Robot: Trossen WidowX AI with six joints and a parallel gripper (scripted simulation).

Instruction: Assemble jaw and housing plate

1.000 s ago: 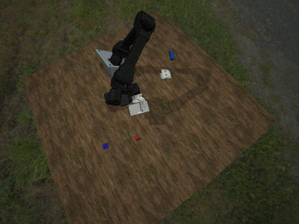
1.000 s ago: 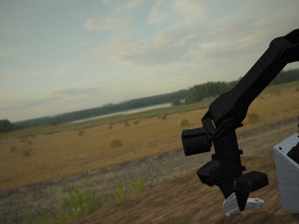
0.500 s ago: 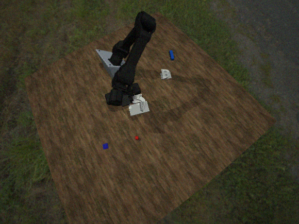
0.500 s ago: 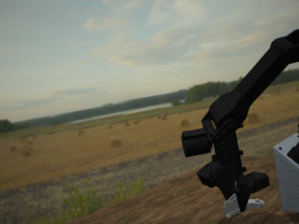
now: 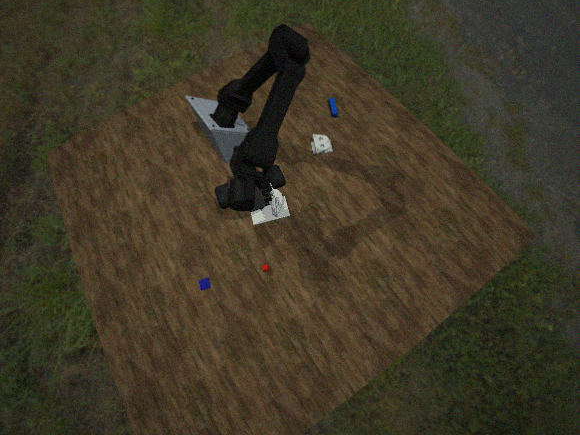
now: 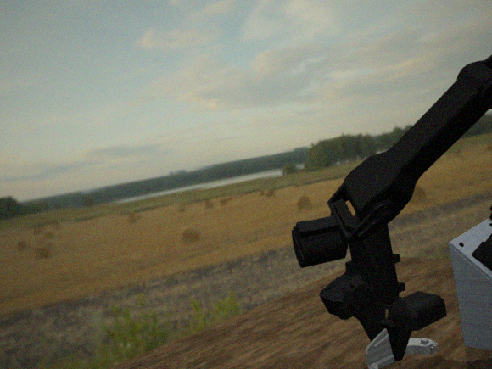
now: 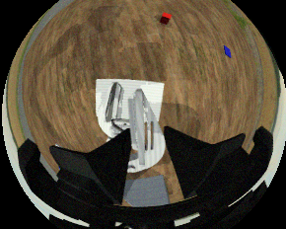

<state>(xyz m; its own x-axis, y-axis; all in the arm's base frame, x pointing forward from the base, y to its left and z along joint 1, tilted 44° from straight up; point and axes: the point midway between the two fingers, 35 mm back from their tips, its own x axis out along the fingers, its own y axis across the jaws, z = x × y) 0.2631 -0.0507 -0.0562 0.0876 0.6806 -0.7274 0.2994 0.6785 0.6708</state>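
Observation:
My gripper is shut on the free jaw, a long pale grey piece, and holds it above the white base. The jaw's tip points toward the base's straight edge in the wrist view. The jaw on its pin lies on the left of the base in that view. The free pin is hidden, and I cannot tell the held jaw's exact height. The white housing plate, with two holes, lies apart on the table.
A blue bar lies beyond the housing plate. A red cube and a flat blue square lie on the other side of the base. The grey arm mount stands near the base.

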